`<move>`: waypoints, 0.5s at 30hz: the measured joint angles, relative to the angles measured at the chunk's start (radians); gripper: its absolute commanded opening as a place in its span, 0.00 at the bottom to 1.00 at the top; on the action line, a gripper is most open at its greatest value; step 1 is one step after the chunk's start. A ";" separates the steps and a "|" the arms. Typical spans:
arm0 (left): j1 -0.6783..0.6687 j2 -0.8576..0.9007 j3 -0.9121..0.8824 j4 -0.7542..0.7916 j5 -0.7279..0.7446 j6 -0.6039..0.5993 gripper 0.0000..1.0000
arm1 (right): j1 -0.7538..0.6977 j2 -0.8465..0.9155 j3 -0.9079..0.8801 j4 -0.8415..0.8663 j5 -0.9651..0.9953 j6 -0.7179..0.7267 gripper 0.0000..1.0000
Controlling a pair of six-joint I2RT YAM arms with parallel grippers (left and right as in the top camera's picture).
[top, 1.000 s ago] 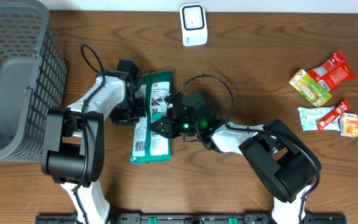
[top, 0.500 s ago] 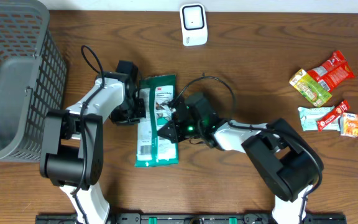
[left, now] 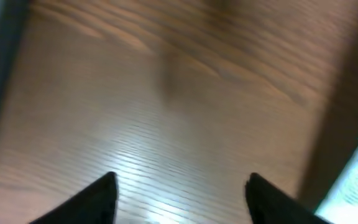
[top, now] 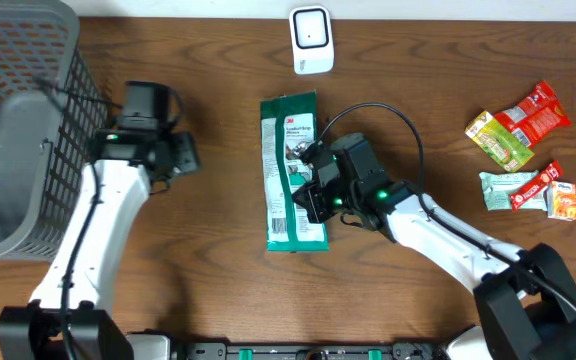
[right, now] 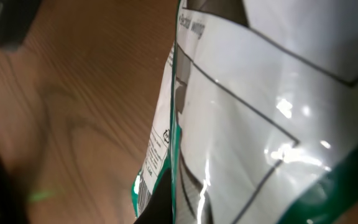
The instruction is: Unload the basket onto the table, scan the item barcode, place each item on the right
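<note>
The item is a green and white wipes packet (top: 290, 170), lying lengthways mid-table, its top end pointing at the white scanner (top: 310, 39) at the back edge. My right gripper (top: 313, 194) is shut on the packet's right edge. The right wrist view is filled by the glossy packet (right: 260, 112), with a dark finger (right: 160, 208) pressed against its edge and a small barcode (right: 143, 196) beside it. My left gripper (top: 186, 154) stands open to the packet's left, apart from it. In the blurred left wrist view its fingertips (left: 101, 196) stand wide over bare wood, the gripper (left: 182, 190) holding nothing.
A grey mesh basket (top: 18, 130) takes up the far left. Several snack packets (top: 523, 150) lie in a cluster at the right edge. Black cable loops over the right arm (top: 448, 235).
The left gripper let go of the packet, opened and pulled back to the left. The right gripper shut on the packet and carried it rightward and toward the scanner.
</note>
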 measured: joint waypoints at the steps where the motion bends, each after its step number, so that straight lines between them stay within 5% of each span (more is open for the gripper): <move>1: 0.021 0.000 0.000 0.000 -0.004 -0.002 0.75 | 0.002 0.000 0.000 0.001 0.007 -0.031 0.01; 8: 0.068 0.001 0.000 0.001 -0.014 -0.001 0.83 | 0.004 0.000 0.098 -0.143 0.032 -0.173 0.01; 15: 0.068 0.001 0.000 0.000 -0.014 -0.001 0.84 | 0.005 -0.001 0.492 -0.568 0.125 -0.371 0.01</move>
